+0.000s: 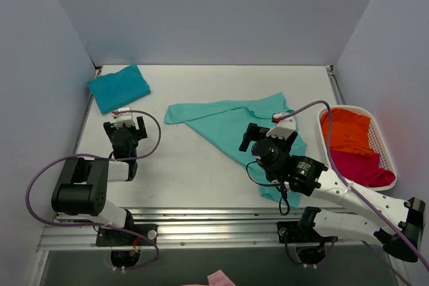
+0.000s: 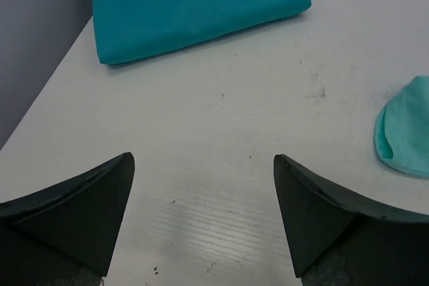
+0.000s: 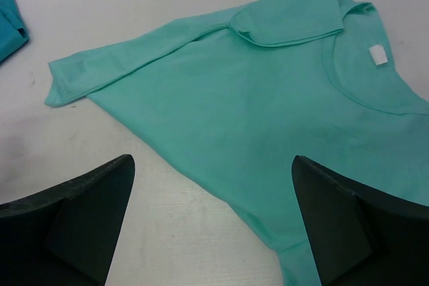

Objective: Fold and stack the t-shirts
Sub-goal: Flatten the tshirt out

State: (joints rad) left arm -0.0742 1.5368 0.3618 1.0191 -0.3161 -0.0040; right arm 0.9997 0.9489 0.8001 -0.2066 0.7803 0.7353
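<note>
Both jaws open, empty; mint shirt (image 1: pixel 224 120) lies between teal shirt (image 1: pixel 118 88) and basket (image 1: pixel 383 144)

We list, on the white table (image 1: pixel 194 165): one teal t-shirt (image 1: pixel 119 88), folded, at the far left corner; one mint-green t-shirt (image 1: pixel 224 120), lying loose in a rough triangle across the middle. At the right edge we count one white basket (image 1: pixel 387 159), holding an orange t-shirt (image 1: pixel 347 132) at its far end and a magenta t-shirt (image 1: pixel 365 169) at its near end. Left gripper (image 1: pixel 125 126), jaws apart, over bare table; right gripper (image 1: pixel 268 135), jaws apart, over the mint-green cloth
</note>
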